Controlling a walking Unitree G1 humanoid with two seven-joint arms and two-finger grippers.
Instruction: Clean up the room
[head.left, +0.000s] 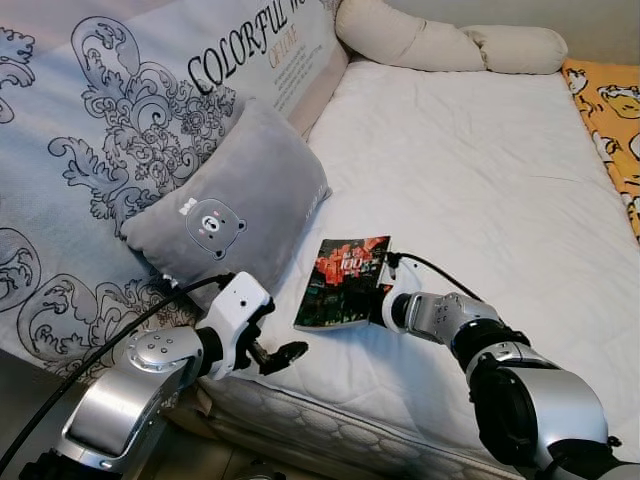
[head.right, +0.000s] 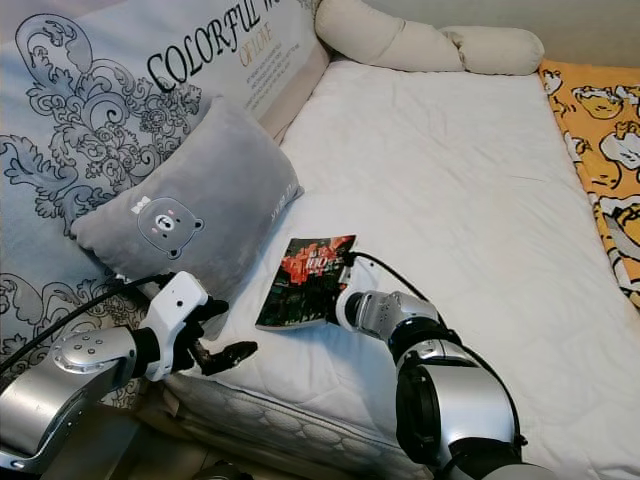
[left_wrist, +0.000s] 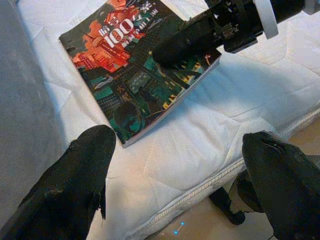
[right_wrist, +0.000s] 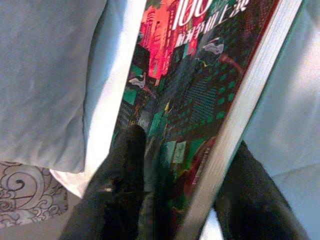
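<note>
A thin paperback book with a dark red-and-green city cover (head.left: 343, 282) lies on the white quilted mattress of the bed (head.left: 480, 190), near its front edge and just beside a grey plush pillow with a small bear face (head.left: 232, 208). The right pincer (head.left: 378, 300) is at the book's near right edge. In the right wrist view one black finger (right_wrist: 120, 185) lies on the cover and the other sits under the page edge, so the fingers are clamped on the book. The left wrist view shows the same black finger (left_wrist: 187, 42) resting across the cover.

The left pincer (head.left: 278, 355) hovers at the front edge of the mattress, to the left of the book and below the grey pillow, touching nothing. Its two black fingers (left_wrist: 82, 190) stand wide apart in the left wrist view, with the book's corner beyond them.

Behind the grey pillow a pale blue-grey quilt with dark scroll patterns and lettering (head.left: 130, 110) covers the left side of the bed. A long cream bolster (head.left: 440, 42) lies across the head of the mattress, and an orange patterned cloth (head.left: 610, 110) runs along the right side.
</note>
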